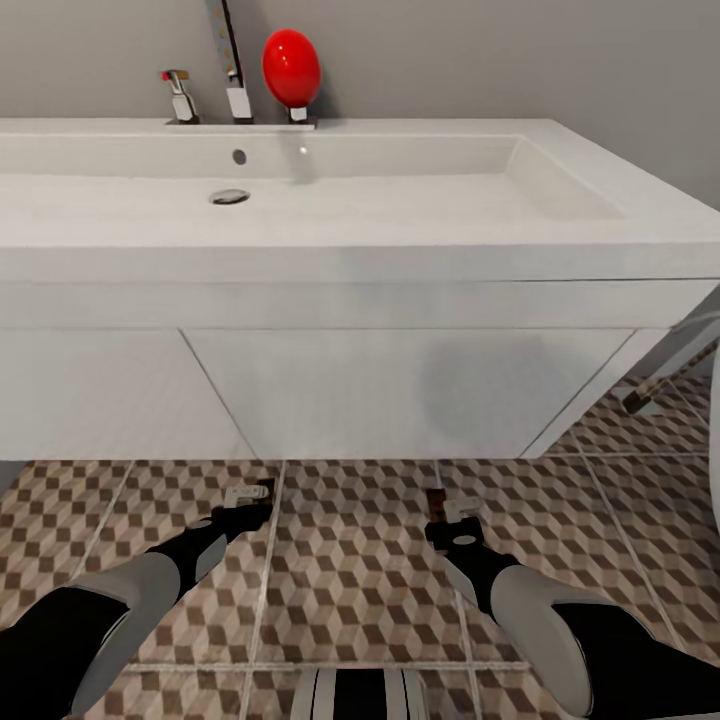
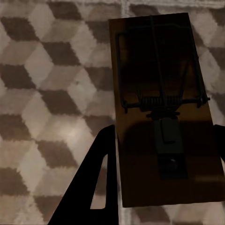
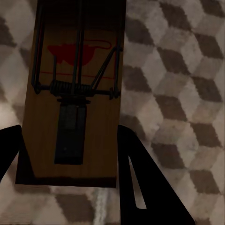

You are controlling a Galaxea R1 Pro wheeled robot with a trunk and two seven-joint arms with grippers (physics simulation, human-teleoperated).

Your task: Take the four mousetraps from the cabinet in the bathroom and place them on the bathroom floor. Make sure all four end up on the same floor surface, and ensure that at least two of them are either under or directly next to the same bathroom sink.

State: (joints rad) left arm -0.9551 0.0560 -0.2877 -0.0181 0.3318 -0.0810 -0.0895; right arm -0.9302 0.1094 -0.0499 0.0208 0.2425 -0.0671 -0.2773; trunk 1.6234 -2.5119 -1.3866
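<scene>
Left gripper (image 1: 252,494): fingers (image 2: 91,187) closed on one mousetrap (image 2: 164,112), held flat above the bathroom floor (image 1: 350,570). Right gripper (image 1: 447,510): fingers (image 3: 140,187) likewise closed on a second mousetrap (image 3: 75,93) (red mouse print on the board, spring and bar visible). Count: two mousetraps, one per gripper. Both grippers low over cube-pattern tiles, just in front of one white sink (image 1: 300,230). On the sink's back edge: one faucet (image 1: 232,70), one red ball-shaped object (image 1: 292,68).

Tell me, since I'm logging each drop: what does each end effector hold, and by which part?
Each holds a mousetrap by the long side edges at its rear end: left end effector one mousetrap, right end effector another.
</scene>
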